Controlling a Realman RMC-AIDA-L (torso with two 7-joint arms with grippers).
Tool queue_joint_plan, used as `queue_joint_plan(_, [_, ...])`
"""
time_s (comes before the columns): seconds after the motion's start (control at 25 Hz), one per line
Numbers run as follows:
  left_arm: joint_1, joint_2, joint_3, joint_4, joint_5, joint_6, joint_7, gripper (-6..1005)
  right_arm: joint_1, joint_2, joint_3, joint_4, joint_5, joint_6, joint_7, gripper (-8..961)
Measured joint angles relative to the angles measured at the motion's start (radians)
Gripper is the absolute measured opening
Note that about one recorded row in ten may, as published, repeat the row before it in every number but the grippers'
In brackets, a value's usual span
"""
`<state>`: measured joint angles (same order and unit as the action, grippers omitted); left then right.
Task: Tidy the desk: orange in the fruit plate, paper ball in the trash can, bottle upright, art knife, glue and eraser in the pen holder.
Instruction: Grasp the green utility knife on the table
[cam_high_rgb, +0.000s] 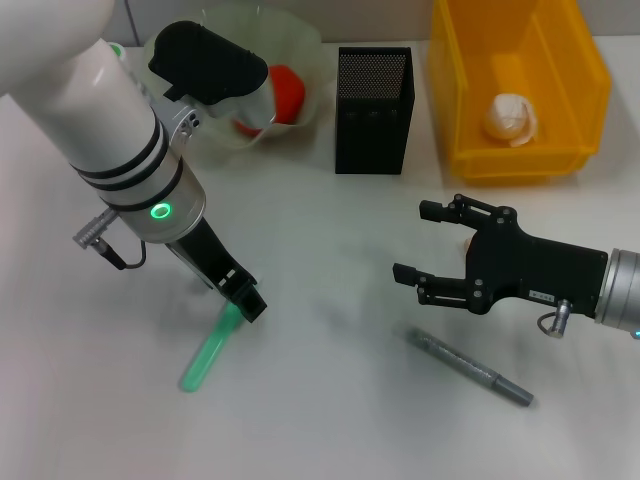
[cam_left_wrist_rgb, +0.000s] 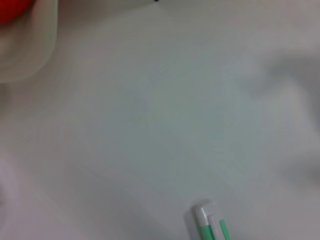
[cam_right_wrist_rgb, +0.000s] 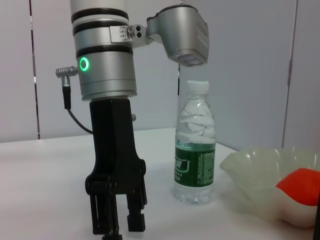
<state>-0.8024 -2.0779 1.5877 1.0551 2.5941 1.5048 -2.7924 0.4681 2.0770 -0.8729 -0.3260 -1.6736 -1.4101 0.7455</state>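
Lighting: bright, even, diffuse, from overhead; white desk (cam_high_rgb: 330, 260) reads pale with a faint cool tint.

Shadows: soft and weak. A blurred grey patch lies on the desk between the two arms; thin soft shadow edges the grey pen-like tool (cam_high_rgb: 470, 368) near the right side.

Glare: mild sheen on the left arm's white casing (cam_high_rgb: 90, 110); small highlights on the bottle (cam_right_wrist_rgb: 196, 150) and translucent fruit plate (cam_right_wrist_rgb: 265, 172).

Emitted light: green ring lamp on the left arm (cam_high_rgb: 160, 211), sharp-edged.

Focus: head view crisp at centre. Left wrist view heavily blurred throughout; green-and-white object (cam_left_wrist_rgb: 210, 225) soft-edged. Right wrist view sharp on arm and bottle.
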Motion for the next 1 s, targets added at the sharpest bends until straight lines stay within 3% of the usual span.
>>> queue_joint_plan(0.36, [0.001,0.002,0.0,-0.004,0.001,0.0,0.009,661,0.002,0.0,0.0,0.001,0.0,0.001,0.0,806])
queue_joint_plan(0.6, [-0.005,0.0,0.0,-0.026,-0.003,-0.009,0.013,522,0.003,0.0,0.0,0.001,0.0,0.003,0.0,805])
queue_joint_plan(1.0, [-0.007,-0.001,0.0,-0.037,-0.006,-0.011,0.017,523,0.003,0.0,0.0,0.002,0.0,0.003,0.002,804])
